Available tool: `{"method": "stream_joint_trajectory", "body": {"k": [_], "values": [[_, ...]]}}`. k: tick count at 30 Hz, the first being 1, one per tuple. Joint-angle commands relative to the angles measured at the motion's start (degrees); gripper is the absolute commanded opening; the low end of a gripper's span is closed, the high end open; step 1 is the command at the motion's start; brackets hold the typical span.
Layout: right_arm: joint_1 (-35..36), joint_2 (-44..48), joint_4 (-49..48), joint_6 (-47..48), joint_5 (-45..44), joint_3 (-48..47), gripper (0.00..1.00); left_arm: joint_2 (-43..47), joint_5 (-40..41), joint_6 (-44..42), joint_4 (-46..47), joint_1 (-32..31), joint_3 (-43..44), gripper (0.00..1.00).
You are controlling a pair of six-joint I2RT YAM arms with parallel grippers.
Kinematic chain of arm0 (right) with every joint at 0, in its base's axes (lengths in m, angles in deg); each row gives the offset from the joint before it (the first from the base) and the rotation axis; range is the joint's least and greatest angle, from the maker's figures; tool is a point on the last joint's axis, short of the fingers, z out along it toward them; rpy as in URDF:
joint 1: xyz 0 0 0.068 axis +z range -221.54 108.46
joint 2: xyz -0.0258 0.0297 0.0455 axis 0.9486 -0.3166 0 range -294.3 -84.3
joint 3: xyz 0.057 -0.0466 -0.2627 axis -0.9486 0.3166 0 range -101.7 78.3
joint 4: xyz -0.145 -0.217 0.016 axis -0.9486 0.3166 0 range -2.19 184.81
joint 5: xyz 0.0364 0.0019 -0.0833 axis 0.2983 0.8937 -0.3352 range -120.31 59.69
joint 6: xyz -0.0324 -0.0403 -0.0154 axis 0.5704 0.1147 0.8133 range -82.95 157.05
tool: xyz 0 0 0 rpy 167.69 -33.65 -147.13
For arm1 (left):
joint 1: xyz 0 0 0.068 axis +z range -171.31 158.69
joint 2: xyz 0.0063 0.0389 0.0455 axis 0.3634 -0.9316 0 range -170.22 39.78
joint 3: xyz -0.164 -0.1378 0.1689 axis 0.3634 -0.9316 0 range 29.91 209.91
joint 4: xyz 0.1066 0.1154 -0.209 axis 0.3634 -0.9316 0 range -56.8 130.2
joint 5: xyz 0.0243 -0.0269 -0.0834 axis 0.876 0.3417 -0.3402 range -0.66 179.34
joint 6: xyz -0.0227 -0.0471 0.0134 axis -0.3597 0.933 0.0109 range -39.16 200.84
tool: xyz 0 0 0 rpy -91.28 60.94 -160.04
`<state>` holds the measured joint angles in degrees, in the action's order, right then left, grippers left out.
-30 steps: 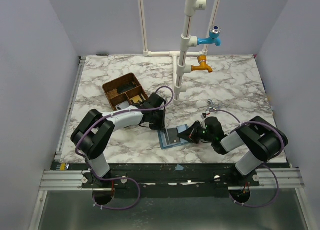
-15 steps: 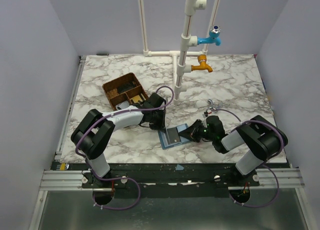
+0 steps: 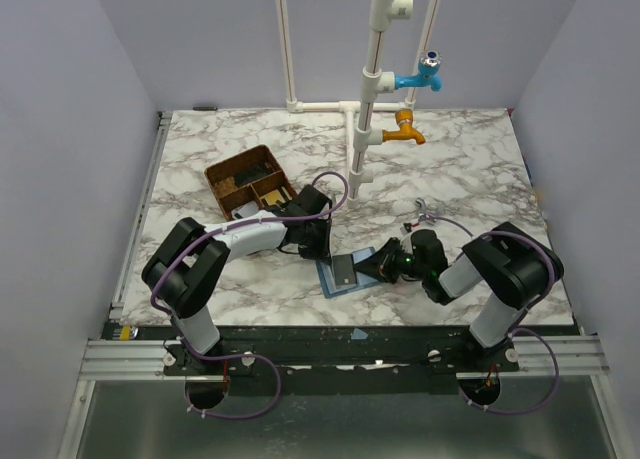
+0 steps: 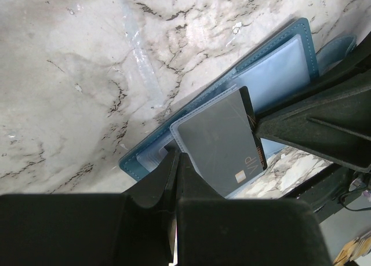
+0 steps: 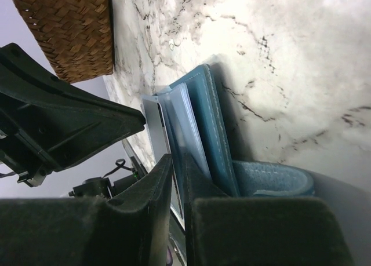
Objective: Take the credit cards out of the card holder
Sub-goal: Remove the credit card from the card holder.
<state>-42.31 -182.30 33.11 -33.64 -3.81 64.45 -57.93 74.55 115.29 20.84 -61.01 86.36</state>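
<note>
The blue card holder (image 3: 332, 285) lies open on the marble near the front edge, seen close in the left wrist view (image 4: 278, 51) and on edge in the right wrist view (image 5: 210, 121). A grey credit card (image 4: 220, 141) marked VIP sticks out of its clear sleeve (image 5: 152, 127). My left gripper (image 3: 322, 253) is shut, its tips (image 4: 175, 157) pressing on the holder's near corner. My right gripper (image 3: 367, 266) comes in low from the right. Its jaws (image 5: 178, 161) stand a narrow slit apart, with the card's edge running into the gap.
A brown woven divided tray (image 3: 250, 179) stands behind the left arm and shows at the top left of the right wrist view (image 5: 69, 28). White pipes with a blue tap (image 3: 425, 76) and an orange tap (image 3: 405, 131) rise at the back. The table's front edge lies just below the holder.
The right gripper's jaws have parted from shut to a narrow slit, and its arm has shifted slightly left. The left gripper and the holder have not moved.
</note>
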Motion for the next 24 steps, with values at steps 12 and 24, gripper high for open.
{"method": "stream_joint_trajectory", "body": {"k": [12,24], "values": [[-0.24,-2.40,0.60,1.14,2.24,-2.22,0.16,-2.10,2.53,-1.77,-4.12,0.18,-0.46,0.00],[-0.12,-1.91,2.61,2.24,2.09,-3.23,0.15,-2.53,2.39,-1.67,-4.10,-0.10,-0.28,0.00]]}}
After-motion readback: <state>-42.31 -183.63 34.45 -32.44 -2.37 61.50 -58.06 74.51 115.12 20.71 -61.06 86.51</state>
